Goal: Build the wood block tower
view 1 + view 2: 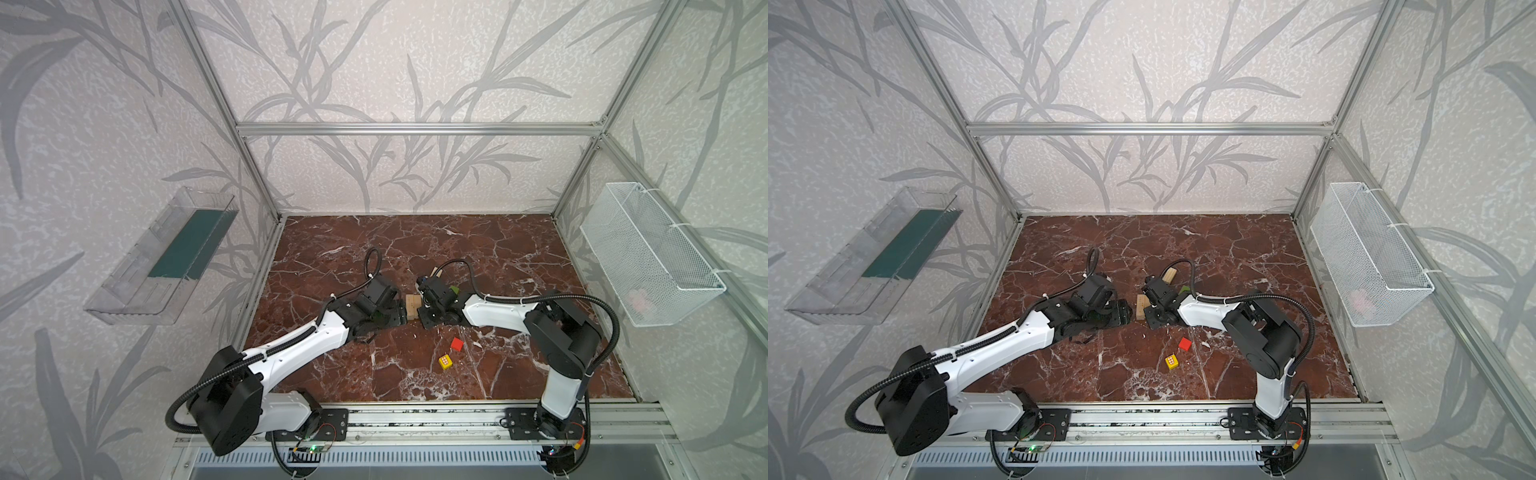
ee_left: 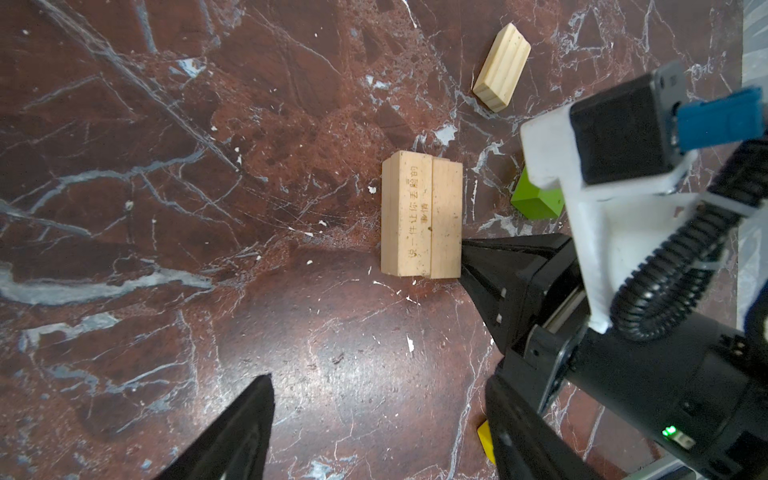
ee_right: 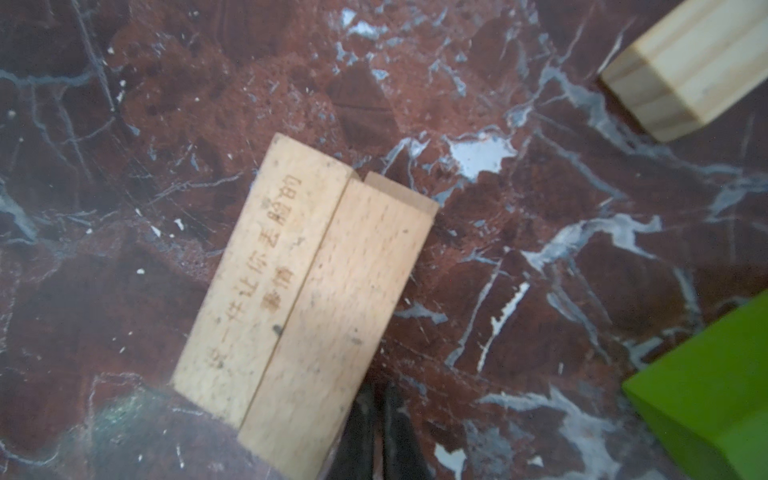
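Tower's barely begun: two tan bars [image 2: 422,214] are laid side by side on the marble table [image 2: 166,208], maybe a third underneath, hard to tell. They're touched by the right gripper [image 2: 467,251], jaws pinched together. The left gripper [image 2: 380,386] is held spread, empty, nearby.

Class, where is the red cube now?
In both top views the red cube lies on the table, right of centre, just beside the yellow cube.
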Controlling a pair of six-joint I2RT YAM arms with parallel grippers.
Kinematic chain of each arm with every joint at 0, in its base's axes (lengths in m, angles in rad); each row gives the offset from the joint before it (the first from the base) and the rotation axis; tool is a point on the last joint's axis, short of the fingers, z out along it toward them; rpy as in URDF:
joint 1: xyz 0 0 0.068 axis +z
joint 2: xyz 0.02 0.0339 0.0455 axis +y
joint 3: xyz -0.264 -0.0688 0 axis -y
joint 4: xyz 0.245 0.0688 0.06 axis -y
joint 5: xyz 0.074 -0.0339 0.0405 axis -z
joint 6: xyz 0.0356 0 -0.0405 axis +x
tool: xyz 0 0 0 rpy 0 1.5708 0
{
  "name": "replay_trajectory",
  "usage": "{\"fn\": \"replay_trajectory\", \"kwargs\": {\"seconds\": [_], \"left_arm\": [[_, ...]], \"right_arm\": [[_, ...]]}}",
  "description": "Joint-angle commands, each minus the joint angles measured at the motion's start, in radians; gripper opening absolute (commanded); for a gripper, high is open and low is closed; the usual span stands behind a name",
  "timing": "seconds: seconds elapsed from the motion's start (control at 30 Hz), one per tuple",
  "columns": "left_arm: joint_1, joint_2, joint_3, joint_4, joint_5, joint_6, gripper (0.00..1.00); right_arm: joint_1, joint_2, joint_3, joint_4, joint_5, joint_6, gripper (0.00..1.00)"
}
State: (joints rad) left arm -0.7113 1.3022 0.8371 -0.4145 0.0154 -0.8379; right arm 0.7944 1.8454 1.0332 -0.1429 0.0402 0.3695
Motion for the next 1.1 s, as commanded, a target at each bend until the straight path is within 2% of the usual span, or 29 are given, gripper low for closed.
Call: {"fn": "replay_trajectory", "kwargs": {"seconds": [0.0,0.2,0.73,1.07], "left_arm": [[0.006,-0.014,0.020,-0.017,-0.023,0.006,0.78],[0.007,-0.023,0.011,-0.020,-0.023,0.007,0.78],[0.008,-0.050,0.016,-0.036,-0.018,0.019,0.78],[0.007,-0.073,0.028,-0.077,-0.020,0.045,0.78]], "right_arm": [[-0.010,-0.017,0.020,-0.042,0.001,0.001,0.09],[-0.015,-0.017,0.020,-0.038,-0.013,0.002,0.09],[-0.068,-0.133,0.031,-0.103,-0.099,0.043,0.08],[-0.094,-0.279,0.021,-0.198,-0.112,0.047,0.08]]}}
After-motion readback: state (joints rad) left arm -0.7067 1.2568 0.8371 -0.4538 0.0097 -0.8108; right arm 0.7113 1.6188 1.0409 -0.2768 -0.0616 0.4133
